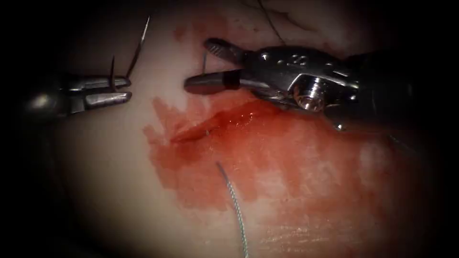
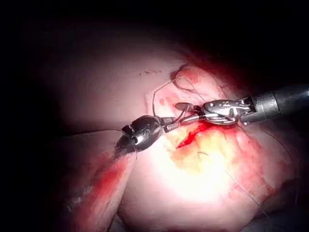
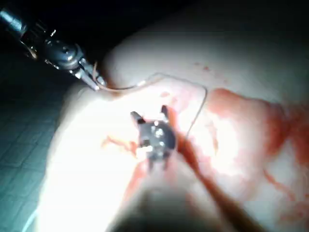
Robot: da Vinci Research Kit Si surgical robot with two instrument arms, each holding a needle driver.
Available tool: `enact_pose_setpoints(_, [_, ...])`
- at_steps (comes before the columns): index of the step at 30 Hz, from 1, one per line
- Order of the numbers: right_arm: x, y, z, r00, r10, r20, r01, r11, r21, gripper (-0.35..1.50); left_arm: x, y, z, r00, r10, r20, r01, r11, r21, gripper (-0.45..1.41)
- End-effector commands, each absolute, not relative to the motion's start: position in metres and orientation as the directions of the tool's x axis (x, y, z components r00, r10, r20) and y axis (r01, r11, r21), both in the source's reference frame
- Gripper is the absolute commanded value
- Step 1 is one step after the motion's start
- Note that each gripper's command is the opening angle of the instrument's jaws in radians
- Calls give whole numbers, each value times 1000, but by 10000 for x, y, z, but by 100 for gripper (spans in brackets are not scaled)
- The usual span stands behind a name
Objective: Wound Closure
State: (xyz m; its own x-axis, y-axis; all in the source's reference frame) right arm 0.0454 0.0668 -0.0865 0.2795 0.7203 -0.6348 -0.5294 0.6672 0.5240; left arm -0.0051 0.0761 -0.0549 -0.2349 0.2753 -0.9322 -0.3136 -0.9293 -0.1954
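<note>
One thin, dark curved needle (image 1: 136, 50) is clamped in the left tool (image 1: 125, 89), held clear of the tissue (image 1: 95, 181), left of the cut (image 1: 210, 125). Right tool (image 1: 203, 67) hovers just above the cut, jaws apart, holding nothing. Thread (image 1: 234, 205) trails below the cut.

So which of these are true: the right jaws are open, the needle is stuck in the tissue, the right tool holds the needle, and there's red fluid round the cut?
1. The right tool's jaws are open. True.
2. The needle is stuck in the tissue. False: the left tool holds it, left of the cut, and it looks clear of the tissue.
3. The right tool holds the needle. False: it grips nothing.
4. Red fluid lies round the cut. True.
</note>
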Motion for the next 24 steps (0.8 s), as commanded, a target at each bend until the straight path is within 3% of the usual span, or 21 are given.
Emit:
enact_pose_setpoints(1, [465,665,-862,290,721,-629,-505,674,539,-35,-57,765,-545,-234,273,-933,-311,-930,-194,-35])
enact_pose_setpoints(9, [461,665,-869,305,727,-615,-485,675,556,-35,-58,765,-545,-232,272,-934,-307,-932,-195,-35])
enact_pose_setpoints(24, [465,685,-923,185,739,-648,-516,634,576,-35,-62,761,-545,-236,271,-933,-292,-936,-198,-35])
